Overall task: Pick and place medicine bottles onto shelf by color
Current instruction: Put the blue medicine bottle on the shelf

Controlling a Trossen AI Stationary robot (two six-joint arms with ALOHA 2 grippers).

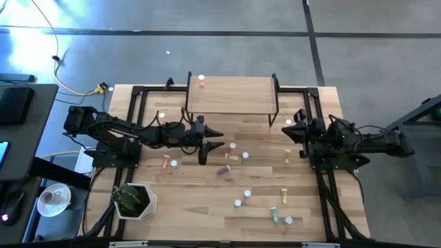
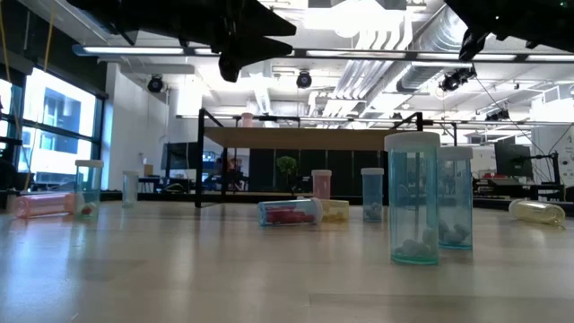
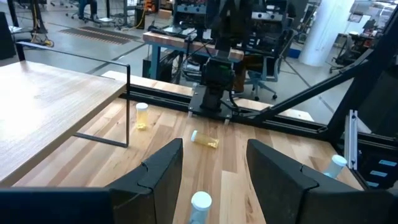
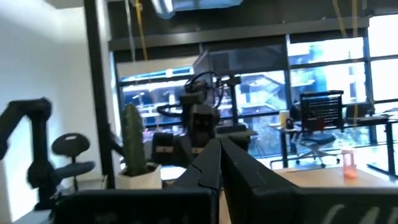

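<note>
Small white-capped medicine bottles lie and stand scattered on the wooden tabletop: a red one on its side [image 1: 224, 169], yellow ones [image 1: 235, 157] [image 1: 282, 195], a green one [image 1: 274, 215]. One red bottle [image 1: 201, 82] stands on the shelf's [image 1: 231, 96] far left corner. My left gripper [image 1: 219, 138] hovers open in front of the shelf, above the table. In its wrist view its fingers [image 3: 214, 180] stand either side of a white-capped bottle [image 3: 200, 204] on the table below them. My right gripper [image 1: 293, 127] is shut and raised at the table's right side, holding nothing [image 4: 217, 163].
A white pot with a green plant [image 1: 134, 201] stands at the near left corner. Black frame rails [image 1: 138, 110] run along both table sides. Tall teal bottles [image 2: 413, 197] stand close to the near edge. A yellow bottle [image 3: 142, 116] stands by the shelf's leg.
</note>
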